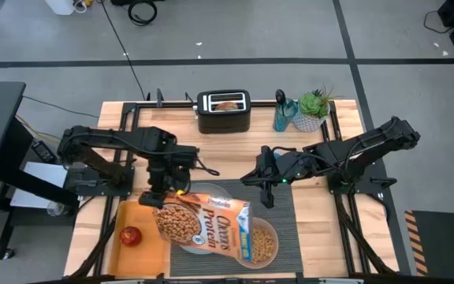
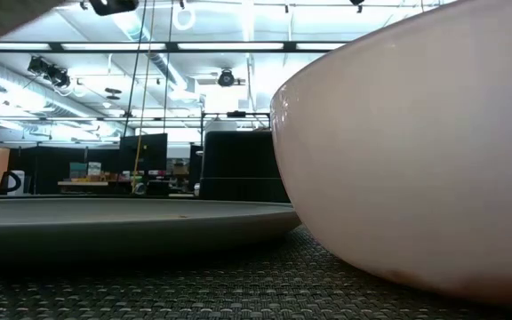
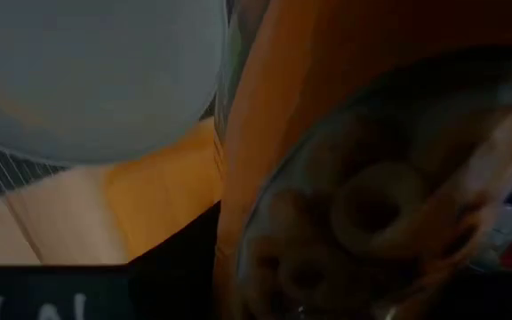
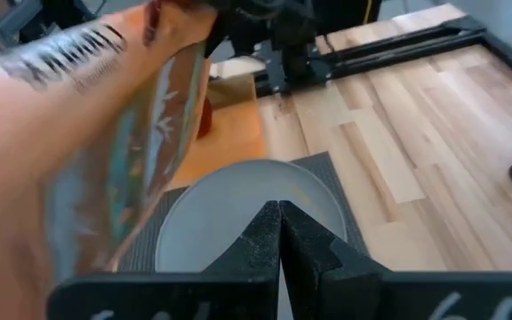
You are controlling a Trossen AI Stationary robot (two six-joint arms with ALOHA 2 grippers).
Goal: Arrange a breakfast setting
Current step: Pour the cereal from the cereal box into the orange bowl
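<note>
My left gripper [image 1: 158,196] is shut on an orange cereal box [image 1: 203,222], tipped on its side above the grey plate [image 1: 211,191]. The box's open end [image 1: 245,233] is over the pinkish bowl [image 1: 265,246], which holds brown cereal. Plate and bowl rest on the dark striped placemat [image 1: 286,209]. The bowl [image 2: 416,151] fills the right of the low view, the plate its lower left. My right gripper [image 1: 268,196] is shut and empty over the placemat, near the plate [image 4: 238,213]. A red apple [image 1: 132,235] lies on the orange tray [image 1: 144,248]. A bagel [image 1: 225,103] sits in the toaster. I see no spoon. My left gripper holds the cereal box at its closed end [image 1: 152,208], toward the table's left. It comes at the box from above. The gripper itself hides the place of contact. The box is lifted clear and tilted, its open end lower and over the bowl; its printed front [image 3: 372,204] fills the right half of the left wrist view.
A black toaster [image 1: 224,112] stands at the far middle. A teal cup [image 1: 282,117] with a dark utensil and a small potted plant [image 1: 312,109] stand to its right. Bare wood [image 1: 321,237] lies right of the placemat.
</note>
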